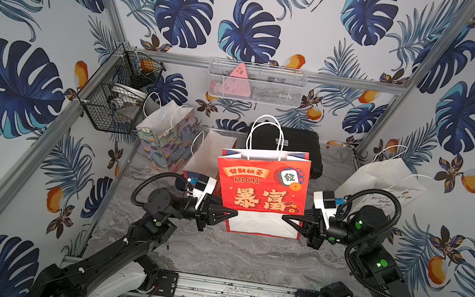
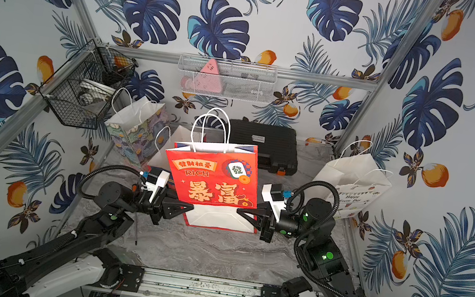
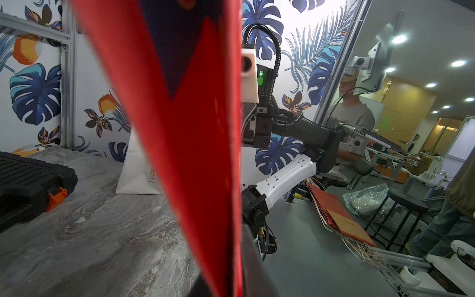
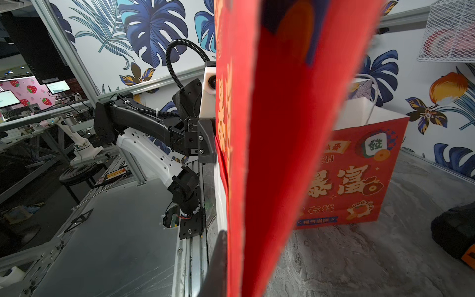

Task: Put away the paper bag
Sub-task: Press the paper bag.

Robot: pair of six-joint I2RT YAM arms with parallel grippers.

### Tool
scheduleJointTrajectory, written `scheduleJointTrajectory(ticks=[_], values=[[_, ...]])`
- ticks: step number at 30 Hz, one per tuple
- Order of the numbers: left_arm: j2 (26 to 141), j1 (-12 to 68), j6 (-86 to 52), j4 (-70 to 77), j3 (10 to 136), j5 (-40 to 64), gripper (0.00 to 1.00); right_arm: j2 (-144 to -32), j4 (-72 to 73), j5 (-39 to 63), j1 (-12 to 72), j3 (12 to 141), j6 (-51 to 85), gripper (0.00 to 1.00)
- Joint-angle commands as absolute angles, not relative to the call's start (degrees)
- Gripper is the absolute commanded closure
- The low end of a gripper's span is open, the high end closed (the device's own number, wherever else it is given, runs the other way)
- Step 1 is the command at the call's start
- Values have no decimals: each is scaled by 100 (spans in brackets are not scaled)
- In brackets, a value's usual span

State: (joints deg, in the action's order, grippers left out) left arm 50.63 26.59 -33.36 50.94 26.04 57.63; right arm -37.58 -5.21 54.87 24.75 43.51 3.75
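1. the red paper bag (image 1: 261, 184) was over the middle of the worktop (image 1: 247, 251). it stood tall, open end up, with its white bottom tipped toward the camera.
2. it sat right between the two pincers. the left pincer (image 1: 232, 214) was clenched on its low left edge. the right pincer (image 1: 287, 218) was clenched on its low right edge. both arms were just as near.
3. we read "rich" and "暴富" on the front, and "發" on a little tile picture.
4. the white bag (image 2: 351, 184) by the wall said "happy every day".
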Motion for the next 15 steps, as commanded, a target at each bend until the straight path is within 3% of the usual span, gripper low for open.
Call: scheduleJointTrajectory(ticks=[1, 4, 6, 8, 9, 11, 12, 15], values=[[5050, 2658, -3357, 5490, 2695, 5672, 100, -3718, -711, 5564, 2487, 4350, 244, 100], [5038, 2659, -3336, 5417, 2753, 5672, 100, -3675, -826, 5555, 2487, 4351, 211, 100], [4996, 2655, -3234, 5166, 2831, 5615, 71, -3650, -943, 5546, 2487, 4359, 179, 100], [4937, 2662, -3098, 4940, 2895, 5599, 64, -3635, -1088, 5552, 2487, 4361, 139, 100], [4916, 2663, -3052, 4898, 2912, 5615, 71, -3622, -1185, 5551, 2487, 4366, 124, 100], [4902, 2656, -3002, 4936, 2918, 5642, 95, -3572, -1392, 5555, 2486, 4364, 64, 100], [4898, 2655, -2998, 4948, 2918, 5622, 100, -3551, -1518, 5535, 2487, 4368, 23, 100], [4877, 2655, -2919, 4829, 2958, 5579, 100, -3443, -1737, 5480, 2487, 4351, -9, 100]])
